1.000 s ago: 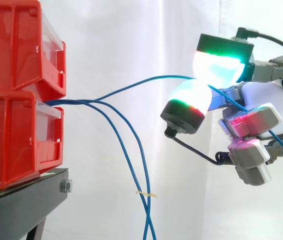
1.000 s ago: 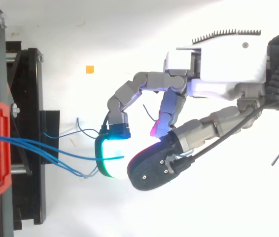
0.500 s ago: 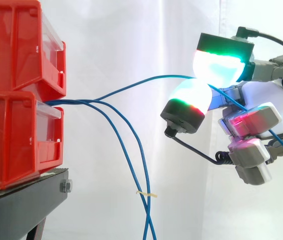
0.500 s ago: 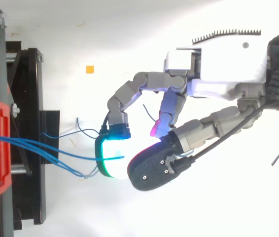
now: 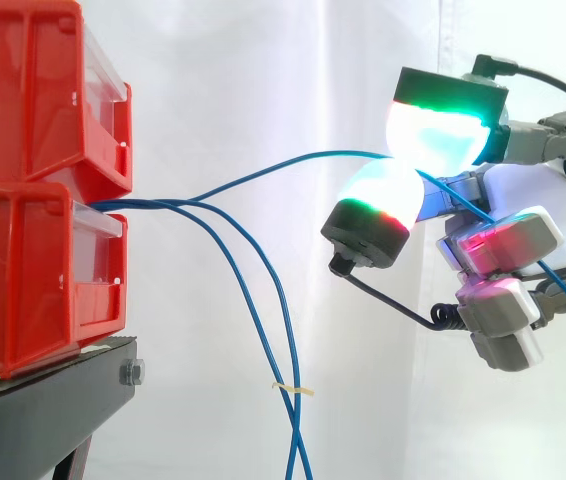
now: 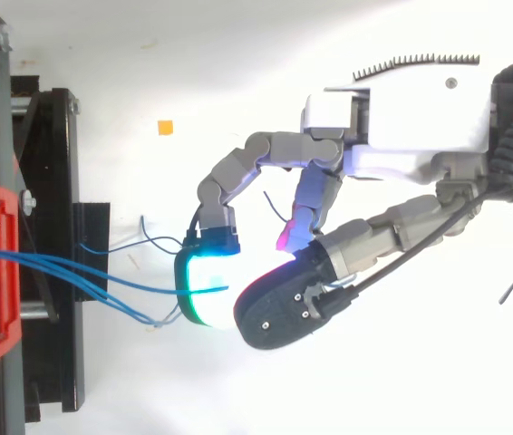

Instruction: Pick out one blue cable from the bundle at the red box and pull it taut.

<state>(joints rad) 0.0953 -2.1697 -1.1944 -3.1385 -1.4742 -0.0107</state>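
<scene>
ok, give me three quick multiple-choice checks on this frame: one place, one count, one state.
1. In the side view, where is the hand relative to the red bins?
A. Inside the lower bin
B. Directly above them
C. To their right, apart from them

2. How many red bins are stacked in the side view?
A. One
B. Two
C. Four

3. What is the state of the blue cable that rises toward the hand?
A. Pinched between two glowing pads
B. Hanging free, untouched
C. Wrapped round a bin

Answers:
1 C: the hand sits out to the right, with open space between it and the bins.
2 B: one bin rests on another, on the black stand.
3 A: the cable runs from the bins up into the gap where the two pads close on it.
</scene>
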